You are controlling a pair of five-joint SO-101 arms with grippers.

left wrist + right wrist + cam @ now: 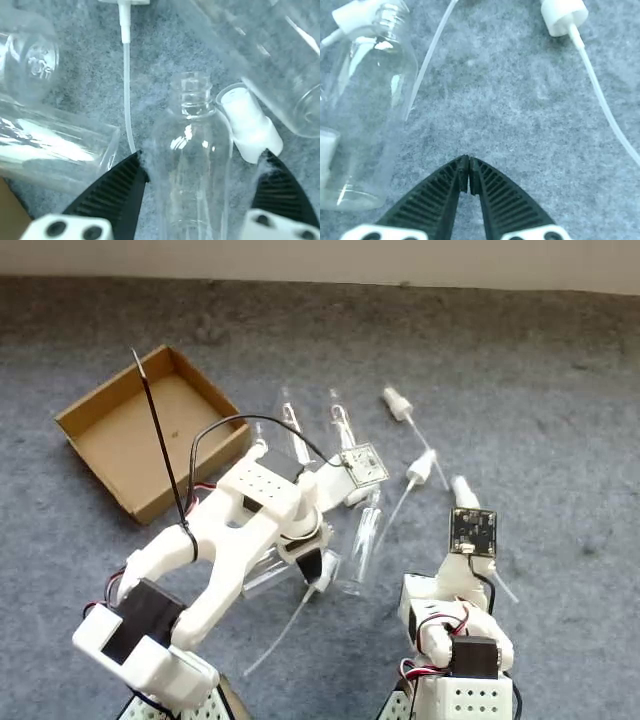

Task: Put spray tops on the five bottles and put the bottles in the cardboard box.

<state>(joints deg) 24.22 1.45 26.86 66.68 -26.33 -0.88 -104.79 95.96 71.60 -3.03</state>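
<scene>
Left wrist view shows the left gripper (202, 157) open, a jaw on each side of a lying bottle (192, 165) with no top. I think it's grabbing time: next, squeeze gently. The right gripper (469, 175) is pinched shut, empty. The cardboard box (130, 435) sits at ten o'clock from the bottle

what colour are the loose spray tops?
White. A spray top shows best in the right wrist view.

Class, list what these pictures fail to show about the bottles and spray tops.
High view: the left arm covers several bottles; count unclear.
Left wrist view: the edge cuts off the base of the bottle inside the open left tool.
Right wrist view: the tube of a spray top runs off the edge.
</scene>
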